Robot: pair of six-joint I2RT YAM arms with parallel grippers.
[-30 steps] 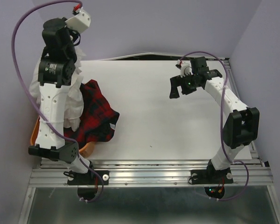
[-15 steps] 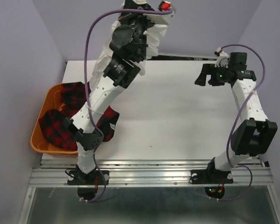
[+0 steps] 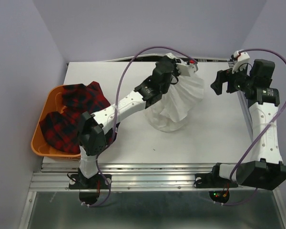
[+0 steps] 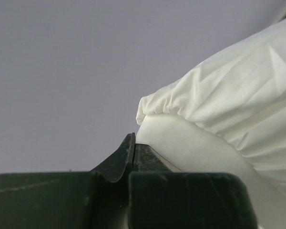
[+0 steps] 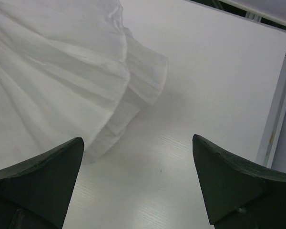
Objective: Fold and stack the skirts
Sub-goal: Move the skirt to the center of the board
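The white pleated skirt (image 3: 177, 102) hangs from my left gripper (image 3: 182, 70), which is shut on its waistband; its hem rests on the table at centre. In the left wrist view the jaws (image 4: 132, 143) are pressed together with white fabric (image 4: 229, 109) bunched beside them. My right gripper (image 3: 222, 84) is open and empty, held above the table to the right of the skirt. The right wrist view shows its fingertips (image 5: 57, 164) wide apart and the skirt's ruffled edge (image 5: 76, 76) at upper left. Red-and-black plaid skirts (image 3: 69, 117) lie in the orange basket.
The orange plastic basket (image 3: 36, 143) sits at the table's left edge. The white table (image 3: 205, 138) has a metal rail along its right side (image 3: 248, 124). Purple cables loop above both arms.
My left arm swung from the basket, across to the table's centre, carrying the white skirt down onto it. My right gripper moved right and back, staying open.
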